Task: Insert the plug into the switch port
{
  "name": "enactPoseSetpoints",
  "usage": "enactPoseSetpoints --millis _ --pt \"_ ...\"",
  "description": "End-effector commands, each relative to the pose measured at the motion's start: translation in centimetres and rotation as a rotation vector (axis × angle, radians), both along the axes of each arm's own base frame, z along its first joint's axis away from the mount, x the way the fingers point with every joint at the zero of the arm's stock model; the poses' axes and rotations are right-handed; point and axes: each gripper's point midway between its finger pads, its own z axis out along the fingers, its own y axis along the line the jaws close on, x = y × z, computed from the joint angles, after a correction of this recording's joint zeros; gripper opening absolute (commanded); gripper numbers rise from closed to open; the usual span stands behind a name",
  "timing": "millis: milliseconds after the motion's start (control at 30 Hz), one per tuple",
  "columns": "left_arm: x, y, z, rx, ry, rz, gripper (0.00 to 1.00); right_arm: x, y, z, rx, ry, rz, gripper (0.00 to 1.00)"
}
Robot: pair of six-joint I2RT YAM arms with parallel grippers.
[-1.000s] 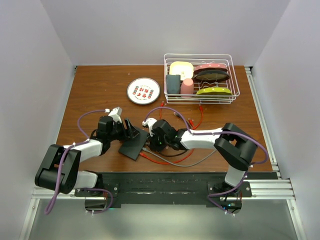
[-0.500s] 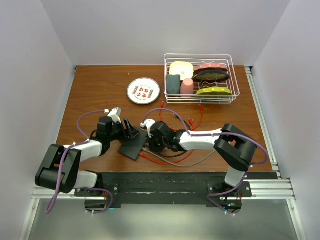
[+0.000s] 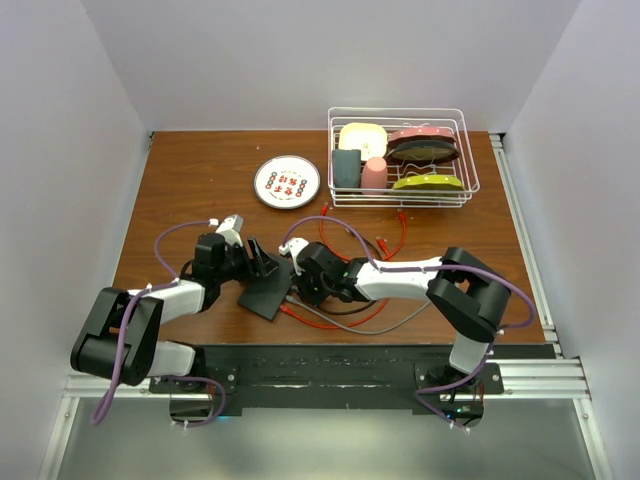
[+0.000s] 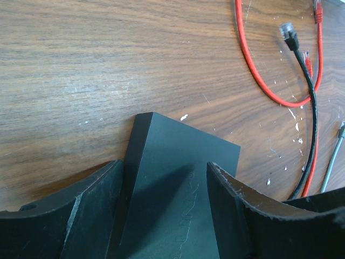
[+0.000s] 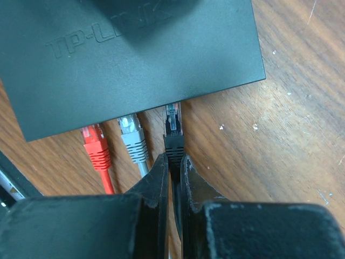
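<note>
On the brown wooden surface (image 3: 200, 190), the left fingers (image 4: 91, 210) clamped the flat dark-grey rectangular switch (image 5: 135, 48). The right fingers (image 5: 153, 181), closed on the black cable plug (image 5: 173, 132), held still; its tip reached a free port, so insertion seemed near.

Open room on the brown wooden tabletop (image 3: 190, 190) at the upper left of the top view, broken only by a round white patterned plate (image 3: 287, 181). Upper right taken up by a white wire rack (image 3: 400, 110) of dishes. Crowded at centre: flat dark-grey switch box (image 3: 268, 293) clamped at its upper corner by the left gripper (image 3: 262, 265), with the right gripper (image 3: 295, 283) close against its socket edge. In the right wrist view, two sockets filled by a red plug (image 5: 97, 151) and a grey plug (image 5: 132, 141), side by side. Just right of them, the black plug (image 5: 172, 132) pinched in closed fingers (image 5: 159, 178), tip at the edge, bare wood beyond. Right of centre, loose red cable loops (image 3: 390, 240) and a grey cable (image 3: 400, 322) strewn across the wood.
</note>
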Motion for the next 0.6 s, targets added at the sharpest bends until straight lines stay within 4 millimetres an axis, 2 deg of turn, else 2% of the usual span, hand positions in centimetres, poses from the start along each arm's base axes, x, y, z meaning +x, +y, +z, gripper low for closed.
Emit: enactPoseSetpoints --millis 0,333,567 --pt "-2.1 -1.2 -0.8 -0.060 0.080 -0.064 0.67 2.0 2.4 2.2 0.079 -0.064 -0.025 0.00" --pt "-2.2 -1.5 0.0 -0.077 0.051 -0.085 0.73 2.3 2.9 2.1 0.079 -0.067 -0.025 0.00" --pt "-2.1 -1.7 0.5 -0.086 0.039 -0.091 0.79 2.4 2.2 1.8 0.030 -0.063 -0.028 0.00"
